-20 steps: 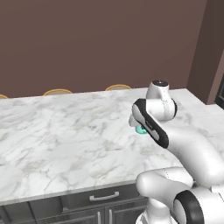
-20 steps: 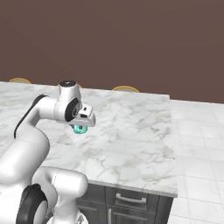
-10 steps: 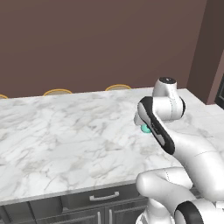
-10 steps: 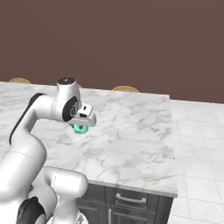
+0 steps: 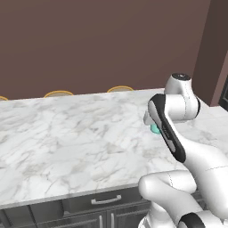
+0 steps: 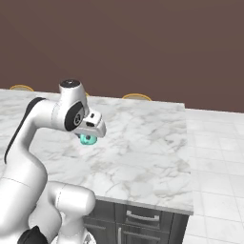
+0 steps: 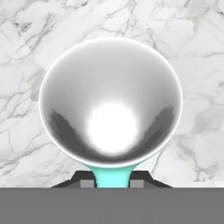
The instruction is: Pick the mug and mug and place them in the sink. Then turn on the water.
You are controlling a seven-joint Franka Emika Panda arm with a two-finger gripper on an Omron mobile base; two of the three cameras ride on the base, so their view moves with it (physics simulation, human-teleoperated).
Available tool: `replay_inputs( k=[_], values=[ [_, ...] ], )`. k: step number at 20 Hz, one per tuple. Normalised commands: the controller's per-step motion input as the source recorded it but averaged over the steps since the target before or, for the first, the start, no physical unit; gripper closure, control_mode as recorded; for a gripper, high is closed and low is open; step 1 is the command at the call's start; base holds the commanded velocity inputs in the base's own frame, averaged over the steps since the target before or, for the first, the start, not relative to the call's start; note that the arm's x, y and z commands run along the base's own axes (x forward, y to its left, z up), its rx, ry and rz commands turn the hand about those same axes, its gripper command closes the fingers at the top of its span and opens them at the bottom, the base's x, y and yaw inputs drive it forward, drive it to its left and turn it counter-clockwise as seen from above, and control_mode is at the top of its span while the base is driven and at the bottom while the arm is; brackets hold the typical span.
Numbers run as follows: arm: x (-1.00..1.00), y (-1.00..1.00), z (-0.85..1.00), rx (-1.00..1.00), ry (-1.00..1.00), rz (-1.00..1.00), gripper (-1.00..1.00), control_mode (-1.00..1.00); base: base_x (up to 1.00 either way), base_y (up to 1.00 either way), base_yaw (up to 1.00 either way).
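A teal mug (image 7: 111,105) with a white inside hangs above the white-grey marble counter (image 7: 26,43). My gripper (image 7: 112,180) is shut on its teal handle, which sits between the dark fingertips (image 7: 87,182). From the base, the mug (image 6: 87,139) peeks out under the hand (image 6: 90,125), over the right part of the counter (image 6: 143,147). In the left base view the arm hides most of the mug (image 5: 155,129). The sink and the water are out of view.
Tan chair backs (image 5: 58,94) (image 6: 137,96) show behind the counter's far edge, before a brown wall. The counter ends at the right over a tiled floor (image 6: 214,157). Dark drawers with a handle (image 5: 106,200) run under its front edge.
The arm's upper links have swung a little to the right. The teal mug stays gripped and has moved to the right over the counter, by about its own visible width.
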Motion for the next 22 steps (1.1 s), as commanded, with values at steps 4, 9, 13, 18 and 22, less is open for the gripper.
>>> replay_inputs(
  k=[4,9,13,18,22],
  values=[
    [-0.16,-0.09,0.26,0.00,-0.01,-0.02,1.00,-1.00,0.00,0.00,0.00],
    [-0.03,-0.08,0.15,0.00,-0.04,0.00,1.00,-1.00,0.00,0.00,0.00],
    [-0.03,-0.02,0.07,-0.03,-0.05,0.00,1.00,-1.00,0.00,0.00,0.00],
    [-0.06,0.00,0.05,-0.06,-0.07,-0.01,1.00,-1.00,0.00,0.00,0.00],
    [-0.10,0.00,0.05,-0.06,-0.07,0.00,1.00,-1.00,0.00,0.00,0.00]
  ],
)
